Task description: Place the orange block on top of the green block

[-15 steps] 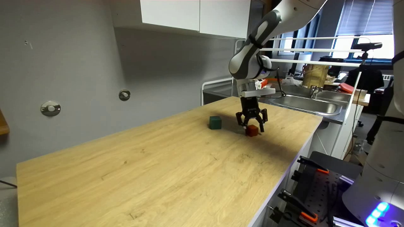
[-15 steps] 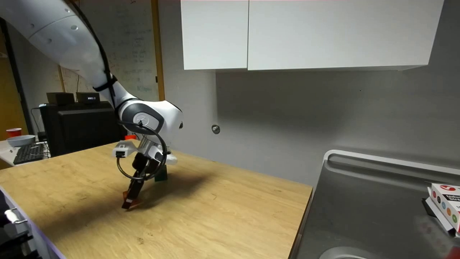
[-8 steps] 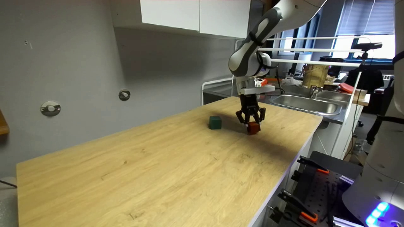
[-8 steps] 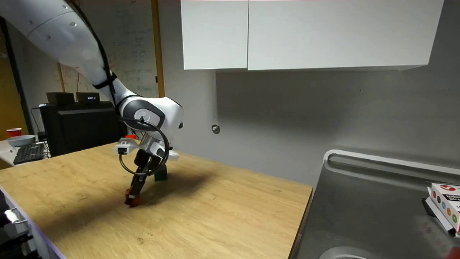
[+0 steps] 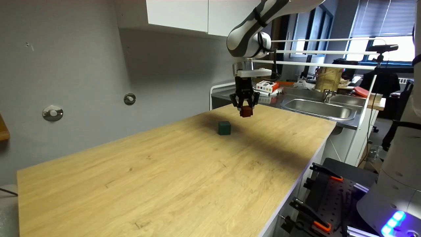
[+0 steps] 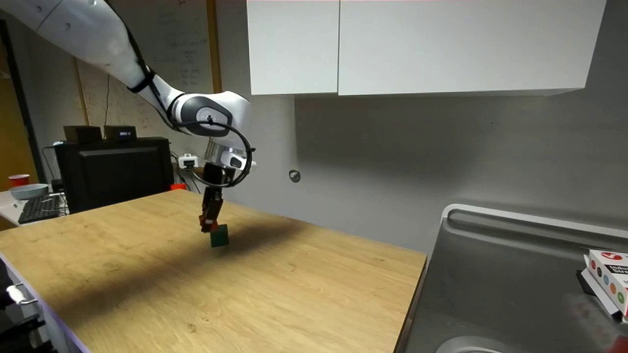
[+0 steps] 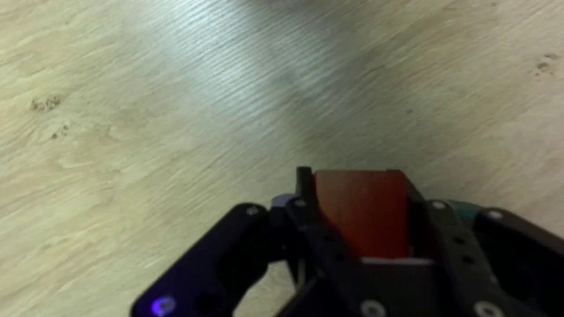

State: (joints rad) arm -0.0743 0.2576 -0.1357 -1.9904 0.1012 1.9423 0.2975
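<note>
Over the wooden worktop, between its wall-side edge and its front edge, the robot's gripper points down and grasps the orange block, which hangs in the air in both exterior views. In the wrist view, the gripper's fingers press on two opposite sides of the block. The green block stands on the worktop, nearer the wall-side edge than the front edge. The orange block is higher and off toward the front edge from it, and a gap between the two shows in an exterior view. Only a sliver of the green block shows in the wrist view, behind the fingers. A soft shadow runs over the worktop from near the wall-side edge toward the front edge. Beyond the sink-side edge lie a metal counter, a box with coloured dots and a sink; beyond the opposite edge are a black screen, a keyboard, a grey bowl and a red cup. White cupboards hang on the grey wall, reaching past the corner where the wall-side and sink-side edges meet. Just beside the front edge, black clamps with orange parts sit next to the robot's base.
</note>
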